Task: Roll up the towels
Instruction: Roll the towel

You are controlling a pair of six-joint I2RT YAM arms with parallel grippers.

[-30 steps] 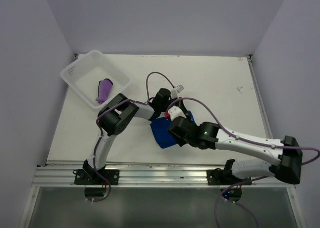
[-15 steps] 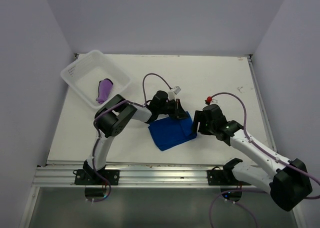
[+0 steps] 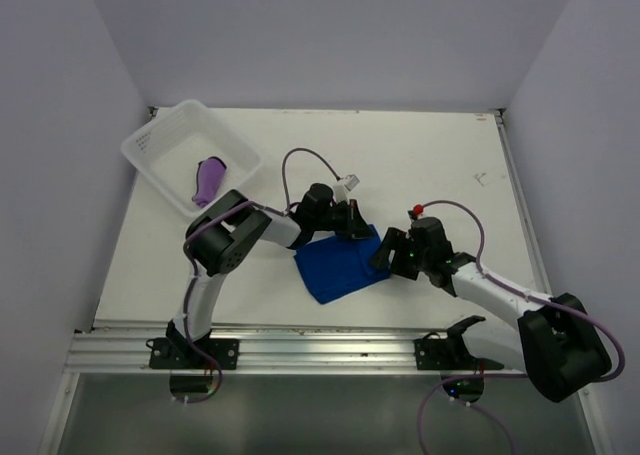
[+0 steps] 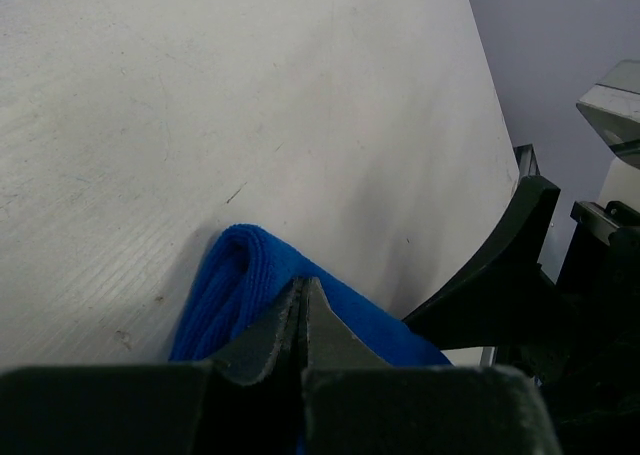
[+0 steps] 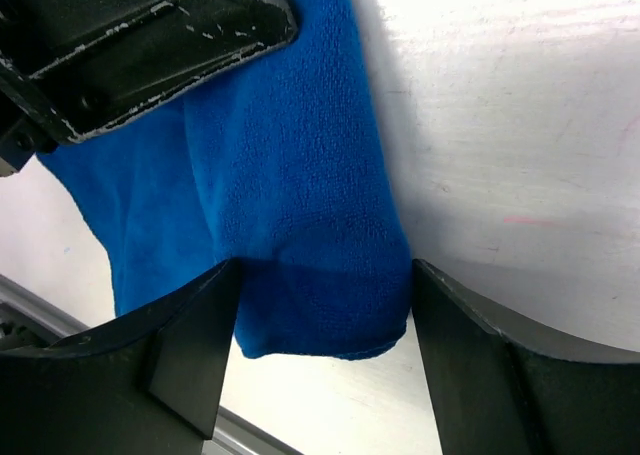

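Straddling the royal blue microfibre towel point(image 3: 335, 267) with our right gripper point(image 5: 325, 275), fingers spread wide.
Our left gripper point(image 4: 302, 285), pressed together, sits at the towel's far edge.

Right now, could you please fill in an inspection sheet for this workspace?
Surface: white table, faint scuffs, a small mark toward the far right.
Job's things: blue towel folded, flat mid-table, not rolled; purple towel bundled inside the white basket at the far left corner.
Clutter: nothing seen beyond the basket.
Grippers: left gripper shut, tips at the blue towel's far edge; whether it pinches cloth cannot be told. Right gripper open, fingers either side of the towel's right end.
Cables: purple cables loop over both arms.
Surroundings: plain pale walls on three sides; metal rail along the near edge.
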